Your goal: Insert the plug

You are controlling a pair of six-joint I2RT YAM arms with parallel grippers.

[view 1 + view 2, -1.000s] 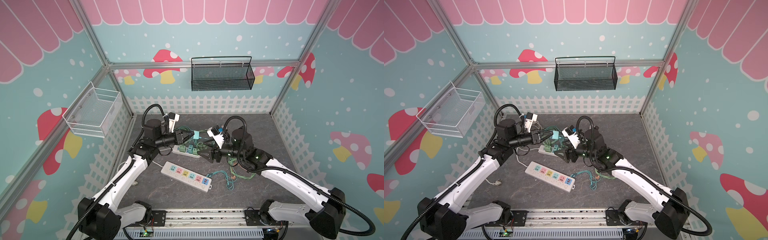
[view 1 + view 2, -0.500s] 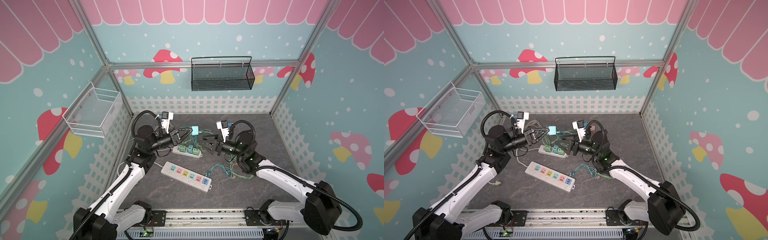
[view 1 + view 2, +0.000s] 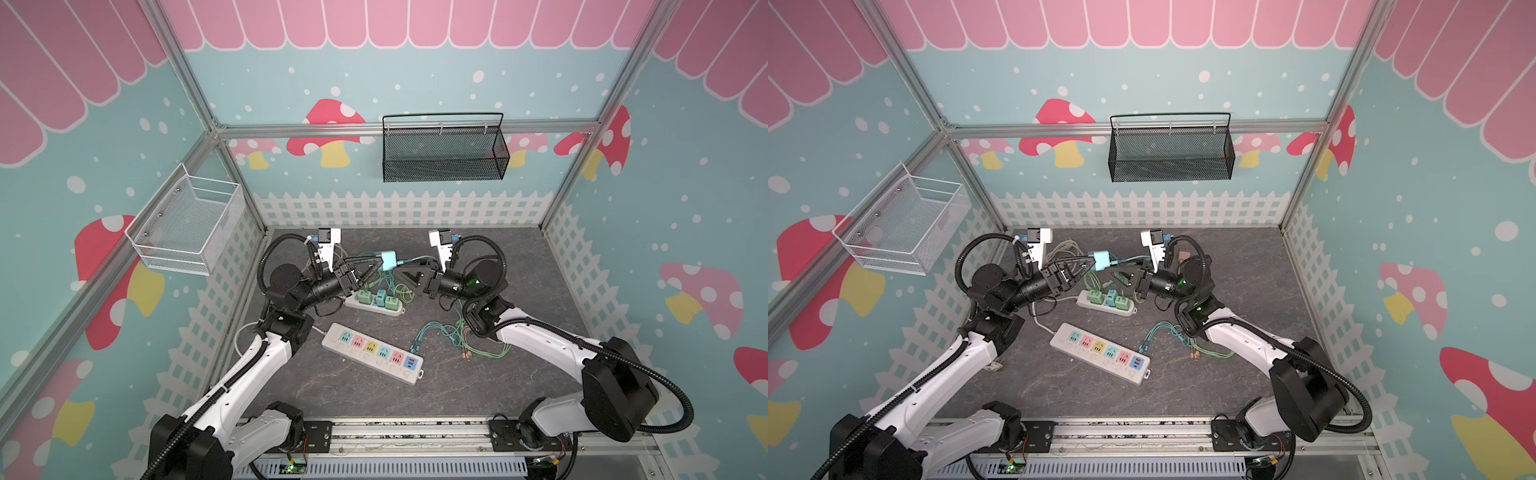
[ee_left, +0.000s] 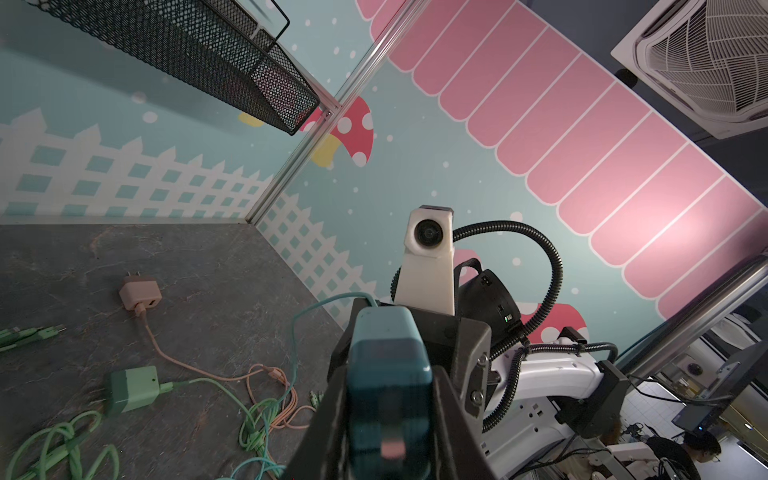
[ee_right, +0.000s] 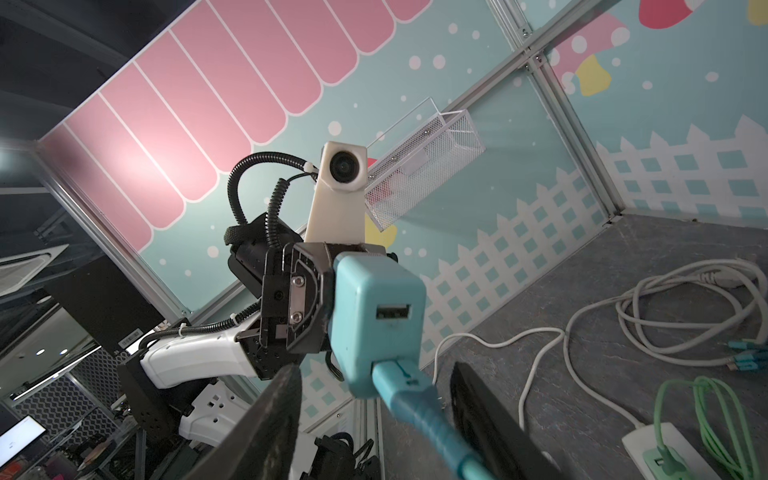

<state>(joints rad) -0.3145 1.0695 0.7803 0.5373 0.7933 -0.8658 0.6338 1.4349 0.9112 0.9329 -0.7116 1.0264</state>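
Observation:
A light-blue charger cube (image 3: 388, 259) (image 3: 1101, 260) hangs in the air above the far power strip, and my left gripper (image 3: 379, 266) (image 4: 388, 399) is shut on it. A blue USB plug (image 5: 397, 380) on a blue cable sits with its end in the cube's lower port. The port above it (image 5: 392, 311) is empty. My right gripper (image 3: 398, 273) (image 5: 374, 368) faces the cube from the other side. It is open, with one finger on each side of the plug and cable and a gap on both sides.
A white strip with coloured sockets (image 3: 374, 353) lies at the front. Behind it, a second strip (image 3: 374, 305) carries green chargers. Loose green and orange cables (image 3: 449, 332), a pink charger (image 4: 139, 293) and a green charger (image 4: 131, 388) lie on the floor. Wall baskets (image 3: 442, 151) (image 3: 187, 224) hang above.
Both arms have lifted from near the far strip and now meet in mid-air. The left gripper still holds the cube. The right jaws have narrowed around the blue plug.

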